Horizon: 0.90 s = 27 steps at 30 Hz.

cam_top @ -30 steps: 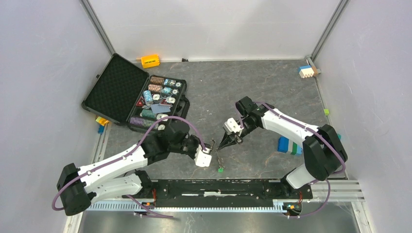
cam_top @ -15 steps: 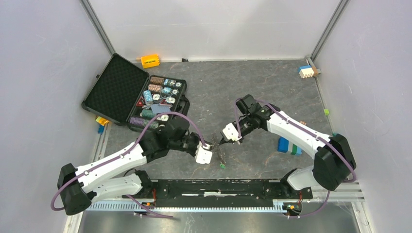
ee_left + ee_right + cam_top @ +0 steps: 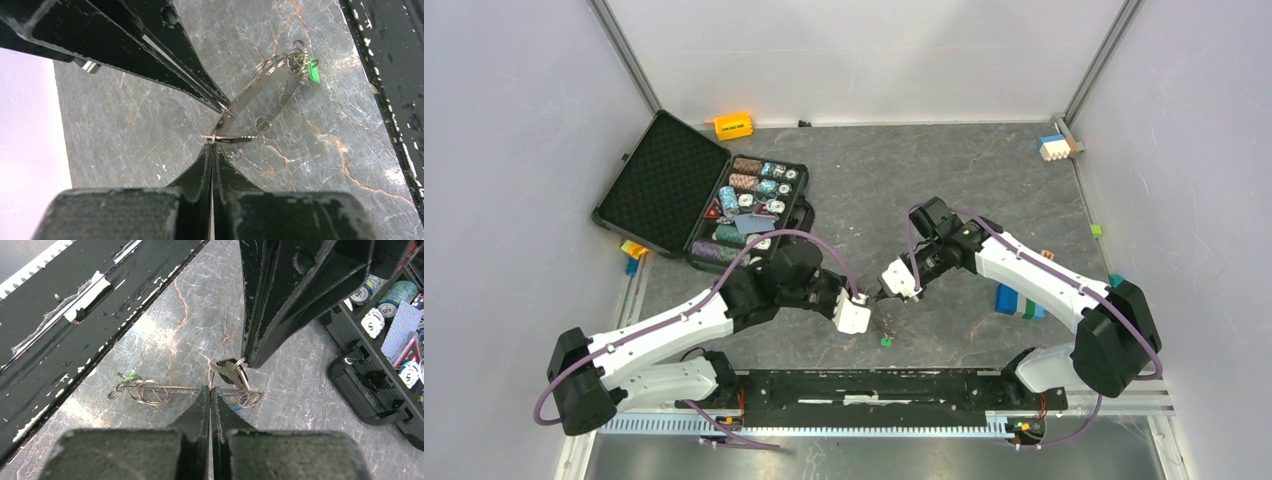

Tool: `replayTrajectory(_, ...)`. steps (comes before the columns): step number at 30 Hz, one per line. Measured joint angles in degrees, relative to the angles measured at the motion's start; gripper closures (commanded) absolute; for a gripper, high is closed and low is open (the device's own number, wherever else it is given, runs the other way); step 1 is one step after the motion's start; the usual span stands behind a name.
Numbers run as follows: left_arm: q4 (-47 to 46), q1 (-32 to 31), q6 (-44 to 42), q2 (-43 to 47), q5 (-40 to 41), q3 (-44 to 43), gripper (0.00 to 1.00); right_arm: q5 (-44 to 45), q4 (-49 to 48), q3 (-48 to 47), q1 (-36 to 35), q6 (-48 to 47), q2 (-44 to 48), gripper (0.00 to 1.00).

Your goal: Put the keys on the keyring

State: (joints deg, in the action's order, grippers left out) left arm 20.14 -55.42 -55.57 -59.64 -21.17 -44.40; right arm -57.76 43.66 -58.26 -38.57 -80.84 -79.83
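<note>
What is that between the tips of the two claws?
A silver key held by the left claw, and the thin metal band of the keyring, held by a small ring in the right claw. Both wrist views show it.

A flat grey metal keyring [image 3: 248, 95], tilted and seen edge-on, carries several small split rings [image 3: 272, 64] (clustered at one end). A green-headed key [image 3: 313, 70] hangs there.

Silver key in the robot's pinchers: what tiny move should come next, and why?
Probably the left gripper should ease the small silver key onto the nearby wire ring while the right gripper holds steady. Both are shut, tips almost meeting: the left pinches the key's small ring, the right a small ring on the flat grey metal strip, whose far end already carries a green-headed key.
</note>
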Motion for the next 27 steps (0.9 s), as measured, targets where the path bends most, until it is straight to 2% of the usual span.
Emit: replayTrajectory(27, -5.8, -1.7, -2.3, 2.4, 2.1, 5.0, 0.98, -3.3, -0.1, 0.0, 0.6, 0.8, 0.0, 1.0)
